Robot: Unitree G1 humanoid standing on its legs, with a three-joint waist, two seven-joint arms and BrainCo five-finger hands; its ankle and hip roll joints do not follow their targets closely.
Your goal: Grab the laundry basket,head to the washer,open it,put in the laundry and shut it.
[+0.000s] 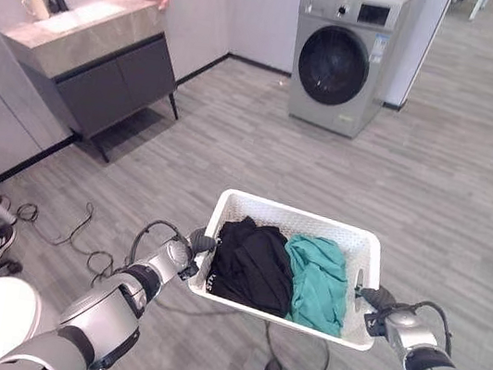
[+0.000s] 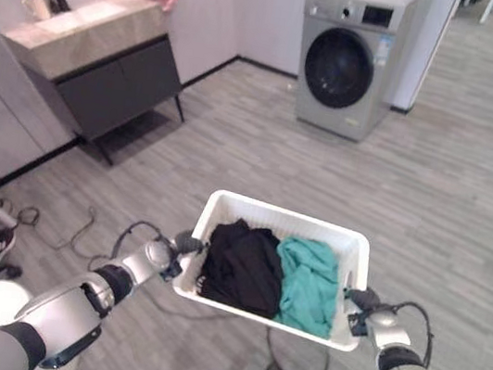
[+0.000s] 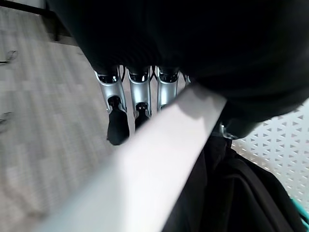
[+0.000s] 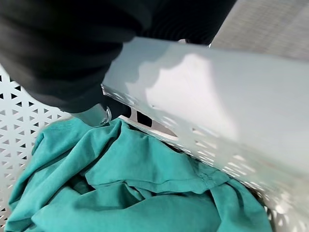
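1. Already the white laundry basket [image 1: 351,236] is carried off the floor, black and teal laundry [image 1: 316,281] inside.
2. Left hand [image 1: 201,243] and right hand [image 1: 369,297] clasp opposite short rims.
3. Next: walk to the closed washer [image 1: 339,61] across the room.

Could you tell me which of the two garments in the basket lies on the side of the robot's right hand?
The teal garment; it fills the laundry basket half beside the right robot hand, while the black garment lies toward the left robot hand.

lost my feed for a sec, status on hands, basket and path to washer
Left hand and right hand grip the white perforated plastic laundry basket by its sides. Grey front-loading washer ahead, door shut. Grey plank floor between.
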